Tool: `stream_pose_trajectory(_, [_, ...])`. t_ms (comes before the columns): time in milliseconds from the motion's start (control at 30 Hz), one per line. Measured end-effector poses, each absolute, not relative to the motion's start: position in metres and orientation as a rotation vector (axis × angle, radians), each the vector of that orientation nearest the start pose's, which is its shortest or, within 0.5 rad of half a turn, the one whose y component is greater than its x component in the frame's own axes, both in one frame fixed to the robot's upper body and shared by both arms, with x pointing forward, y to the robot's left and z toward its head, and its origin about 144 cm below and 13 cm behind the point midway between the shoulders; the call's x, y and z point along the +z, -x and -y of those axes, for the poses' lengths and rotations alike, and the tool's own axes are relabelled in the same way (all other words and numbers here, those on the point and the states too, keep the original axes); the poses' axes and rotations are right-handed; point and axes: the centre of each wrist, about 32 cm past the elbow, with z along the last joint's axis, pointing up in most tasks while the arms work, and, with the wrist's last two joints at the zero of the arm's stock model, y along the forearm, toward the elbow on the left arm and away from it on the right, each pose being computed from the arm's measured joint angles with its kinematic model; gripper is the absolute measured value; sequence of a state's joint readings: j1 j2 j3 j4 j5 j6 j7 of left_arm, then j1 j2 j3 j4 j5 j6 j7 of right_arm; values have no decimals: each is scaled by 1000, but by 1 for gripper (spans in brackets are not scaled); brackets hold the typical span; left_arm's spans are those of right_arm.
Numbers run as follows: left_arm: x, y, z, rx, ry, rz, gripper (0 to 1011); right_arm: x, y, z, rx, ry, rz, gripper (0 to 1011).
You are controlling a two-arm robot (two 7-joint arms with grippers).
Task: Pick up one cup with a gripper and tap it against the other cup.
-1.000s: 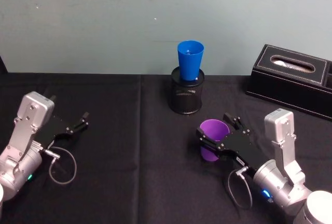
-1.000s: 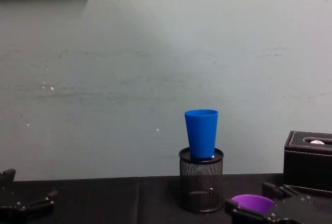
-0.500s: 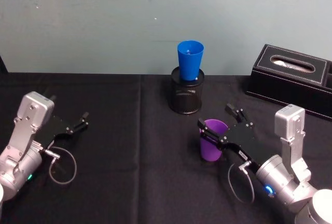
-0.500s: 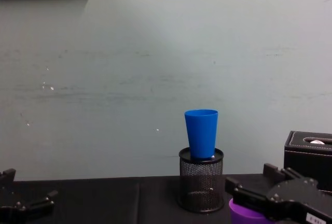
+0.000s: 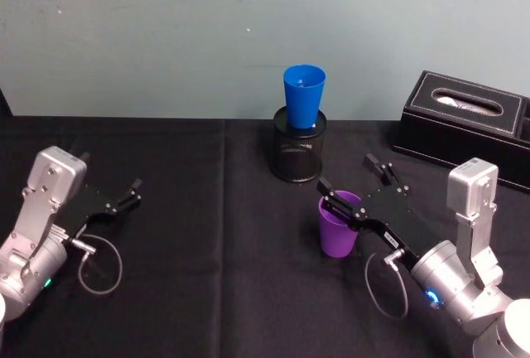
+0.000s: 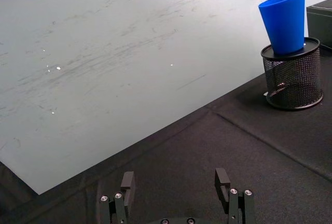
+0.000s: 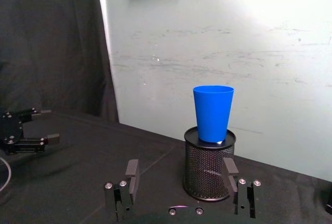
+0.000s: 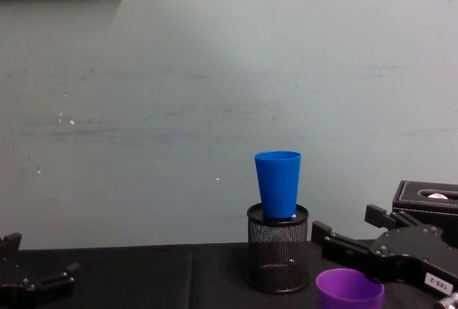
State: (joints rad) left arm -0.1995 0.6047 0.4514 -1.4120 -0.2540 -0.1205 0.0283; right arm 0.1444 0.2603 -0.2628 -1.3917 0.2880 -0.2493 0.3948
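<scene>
Your right gripper (image 5: 354, 193) hovers above the purple cup (image 5: 339, 224), jaws apart, gripping nothing. The cup stands on the table (image 5: 207, 234), near the blue cup (image 5: 303, 97) on the mesh holder (image 5: 297, 155). Judged: grasp, lift and tap are all done. Left gripper (image 5: 131, 194) idles, jaws apart.

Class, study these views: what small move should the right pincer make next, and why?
Probably keep the right pincer still, clear of the purple cup it has just left. It is open and sits above the cup's rim in the chest view. The cup stands ungripped, short of the blue cup on the mesh holder. The left pincer is parked.
</scene>
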Motion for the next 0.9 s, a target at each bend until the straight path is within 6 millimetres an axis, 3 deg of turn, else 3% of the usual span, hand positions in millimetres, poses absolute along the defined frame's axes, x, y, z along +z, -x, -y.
stream_pose_trajectory(900, [1140,-489,-310,1248,-304,285,1011,1126,-492,240,-993,-102,114,1003])
